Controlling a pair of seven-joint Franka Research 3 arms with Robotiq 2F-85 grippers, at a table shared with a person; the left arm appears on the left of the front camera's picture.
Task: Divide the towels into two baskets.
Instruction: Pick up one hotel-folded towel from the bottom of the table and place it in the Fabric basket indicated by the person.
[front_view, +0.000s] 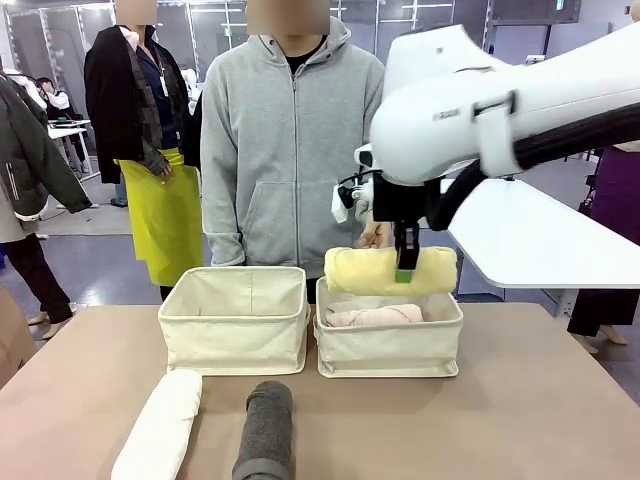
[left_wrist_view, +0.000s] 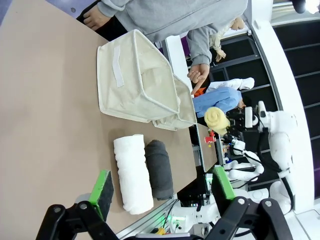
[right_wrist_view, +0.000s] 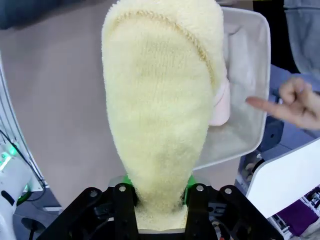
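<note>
My right gripper (front_view: 404, 268) is clamped on the pale yellow terry towel roll (front_view: 360, 270), just above the cream canvas basket (front_view: 390, 352) holding the pale pink terry roll (front_view: 375, 316); my left gripper (left_wrist_view: 163, 186) gapes wide, empty

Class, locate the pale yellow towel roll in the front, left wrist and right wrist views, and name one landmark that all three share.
Front view: the pale yellow towel is right of centre, just above the right basket.
Left wrist view: small, right of centre, seen end-on.
Right wrist view: large and central, rising from the bottom edge.
Shared landmark: the person's hand near it.
</note>
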